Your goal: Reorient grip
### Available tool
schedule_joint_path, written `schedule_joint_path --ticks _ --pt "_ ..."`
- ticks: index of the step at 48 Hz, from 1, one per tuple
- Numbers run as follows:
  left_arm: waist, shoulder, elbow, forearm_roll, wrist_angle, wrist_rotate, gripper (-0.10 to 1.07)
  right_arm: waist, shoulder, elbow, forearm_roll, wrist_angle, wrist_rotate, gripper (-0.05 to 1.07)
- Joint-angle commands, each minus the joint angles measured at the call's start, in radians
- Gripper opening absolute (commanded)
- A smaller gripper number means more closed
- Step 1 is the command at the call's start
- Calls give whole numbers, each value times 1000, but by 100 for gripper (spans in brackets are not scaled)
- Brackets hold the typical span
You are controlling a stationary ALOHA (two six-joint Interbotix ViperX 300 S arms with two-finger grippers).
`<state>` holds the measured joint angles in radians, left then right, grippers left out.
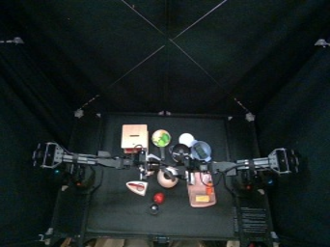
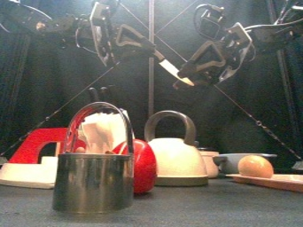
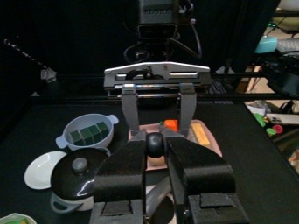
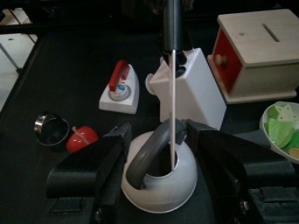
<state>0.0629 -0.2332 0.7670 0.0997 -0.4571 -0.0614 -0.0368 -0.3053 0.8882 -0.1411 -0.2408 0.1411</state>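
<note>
Step in hand: a re-grasp in mid-air, well above the table (image 2: pixel 178 211). Both arms are raised and meet over the table's middle.

Left side: the left gripper (image 3: pixel 152 150) is seen with its jaws drawn close together, and a dark rounded end is pinched between them. This is judged to be the near end of the tool (image 4: pixel 176 96), a long slim thing with a grey shaft and a pale flat strip. The tool is therefore taken as carried by the left arm alone.

Middle: the tool spans the gap between the two grippers. Its pale end shows in the front view just below the right arm. It touches nothing on the table.

Right side: the right gripper (image 4: pixel 172 142) is set around the tool with its jaws spread wide. One jaw stands on each side of the pale strip, and no contact with the strip is seen.

Below, untouched: a metal cup (image 2: pixel 92 182) at the left and a white kettle (image 2: pixel 178 158) beside it to the right.

Progress is judged to be about midway: the new hold is not yet made.

Next move, as judged: the right jaws are to be closed squarely on the strip. Only once that hold is firm should the left jaws be opened. Risk noted: the strip is thin and may twist or slip if it is off centre between the jaws.
</note>
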Motion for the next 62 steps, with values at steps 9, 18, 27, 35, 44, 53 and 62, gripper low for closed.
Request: schedule_joint_path --ticks 9,18,27,35,44,53,62 --pt "-3 -3 3 -3 -34 0 39 -2 -71 14 20 2 3 86" --pt "-3 -3 6 -3 -54 0 39 -14 -80 32 26 2 2 74" --pt "-3 -2 8 -3 -69 0 39 -18 -77 31 28 2 2 60" --pt "-3 11 11 -3 -71 0 39 -28 -84 37 31 2 3 50" --pt "-3 40 6 -3 -74 0 39 -28 -118 38 31 20 5 42" --pt "-20 87 -3 -3 -74 2 39 -26 -193 54 31 107 8 39" --pt "-37 137 -29 -3 -74 2 39 -18 -270 63 55 202 5 39"
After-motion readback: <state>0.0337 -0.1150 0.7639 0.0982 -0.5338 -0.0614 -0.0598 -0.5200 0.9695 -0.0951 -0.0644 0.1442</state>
